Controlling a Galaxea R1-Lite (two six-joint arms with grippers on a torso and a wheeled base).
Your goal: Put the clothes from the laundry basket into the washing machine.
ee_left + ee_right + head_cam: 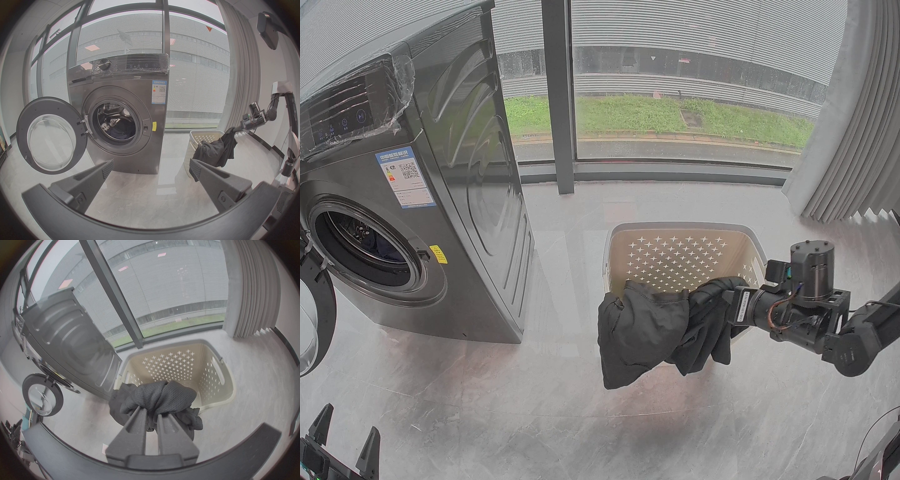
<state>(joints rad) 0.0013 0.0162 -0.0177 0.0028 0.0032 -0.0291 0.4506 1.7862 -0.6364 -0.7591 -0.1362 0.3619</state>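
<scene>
A dark grey garment (pixel 650 331) hangs bunched from my right gripper (pixel 709 300), which is shut on it, just above the near rim of the cream laundry basket (pixel 681 250). The right wrist view shows the fingers (pixel 164 424) pinching the garment (pixel 159 397) over the basket (pixel 215 377). The grey washing machine (pixel 425 187) stands at the left, its round opening (pixel 365 247) uncovered and dark clothes inside the drum (pixel 120 128). My left gripper (pixel 344 437) sits low at the bottom left, open, holding nothing. Its door (pixel 50 137) is swung wide open.
A large window with a dark upright post (pixel 559 94) runs behind the basket. Grey curtains (pixel 850 125) hang at the far right. Pale tiled floor (pixel 519 400) lies open between machine and basket.
</scene>
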